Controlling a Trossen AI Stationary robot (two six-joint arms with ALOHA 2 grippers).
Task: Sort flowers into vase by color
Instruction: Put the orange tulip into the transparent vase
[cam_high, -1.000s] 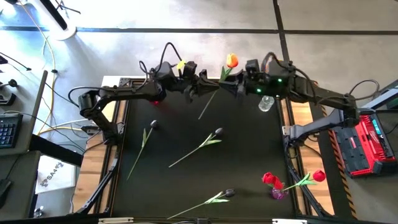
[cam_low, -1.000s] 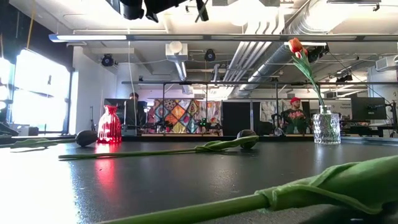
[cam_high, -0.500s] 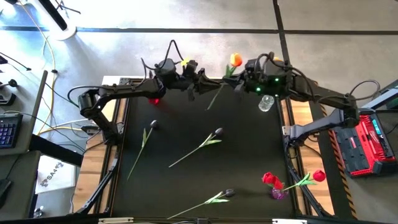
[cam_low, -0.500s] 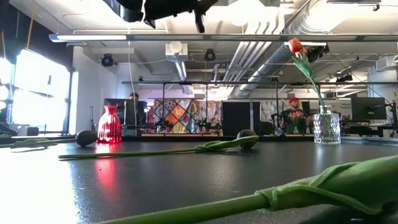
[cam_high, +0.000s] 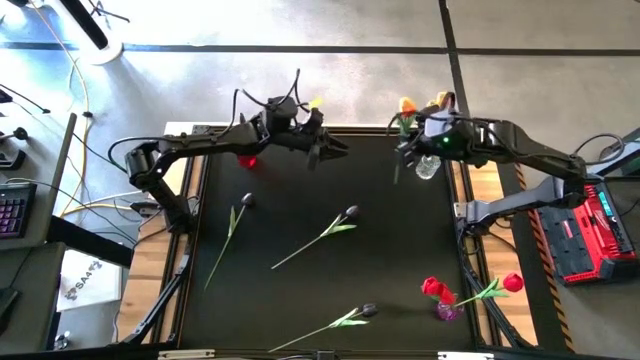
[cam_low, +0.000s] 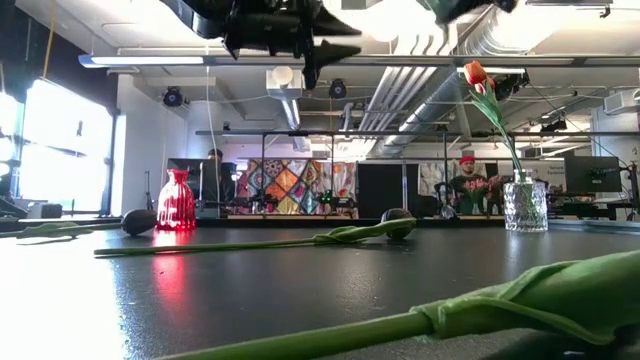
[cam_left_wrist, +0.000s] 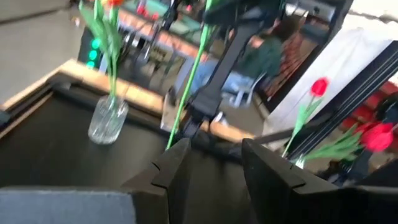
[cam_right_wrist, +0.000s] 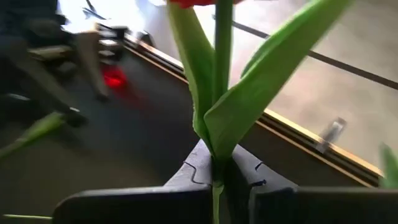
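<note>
My right gripper (cam_high: 407, 143) is shut on an orange tulip (cam_high: 404, 105), held in the air at the table's far right, beside the clear glass vase (cam_high: 428, 166). That vase (cam_low: 525, 206) holds another orange tulip (cam_low: 476, 73) by its stem. My left gripper (cam_high: 334, 150) hangs open and empty above the far middle of the table. Three black tulips (cam_high: 350, 213) (cam_high: 243, 201) (cam_high: 367, 311) lie flat on the black table. A red vase (cam_low: 176, 200) stands at the far left. A purple vase (cam_high: 447, 311) at the near right holds red tulips (cam_high: 432, 288). My right gripper pinches the orange tulip's green stem (cam_right_wrist: 218, 163) between its two fingers, just below where the leaves (cam_right_wrist: 249, 93) branch off. The fingers lie across the stem. The tulip is lifted clear of the table and tilted, with its head away from the fingers and its lower stem (cam_high: 396, 176) hanging free.
The table's wooden rim (cam_high: 485, 190) runs along the right side. A red device (cam_high: 585, 230) sits off the table to the right. People and screens show in the room beyond the far edge (cam_low: 470, 185). Bare black tabletop lies between the scattered tulips.
The orange tulip has passed from my left gripper to my right. My left gripper has let go and stays over the far middle. My right gripper has carried the tulip toward the table's right edge, up to the clear vase, and the stem has swung more upright.
</note>
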